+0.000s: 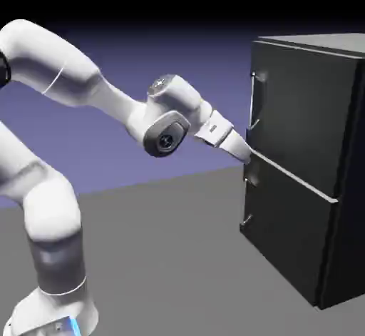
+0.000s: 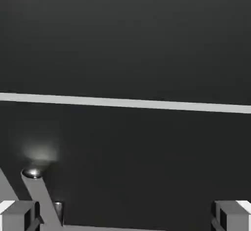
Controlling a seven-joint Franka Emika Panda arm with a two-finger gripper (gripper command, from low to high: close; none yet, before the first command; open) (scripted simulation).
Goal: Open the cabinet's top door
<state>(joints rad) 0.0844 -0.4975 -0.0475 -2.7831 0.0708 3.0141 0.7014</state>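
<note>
In the exterior view, you have a plain blue-violet backdrop (image 1: 207, 106), deepening to black along the top. Below it you see a flat, matte grey ground (image 1: 164, 235), its far edge rising gently toward the exterior view's right. You can pick out no markings on that grey; its tone looks nearly even.

and here's the gap between the finger tips (image 2: 224, 215), wide, nothing held in it, dark panel behind! over to the hand view's left, a silver handle (image 2: 41, 195) crowds the left tip, right in the way. the cabinet (image 1: 299, 135) walls off the exterior view's right; below the arm (image 1: 117, 103), open air over the grey floor (image 1: 167, 256).
</note>
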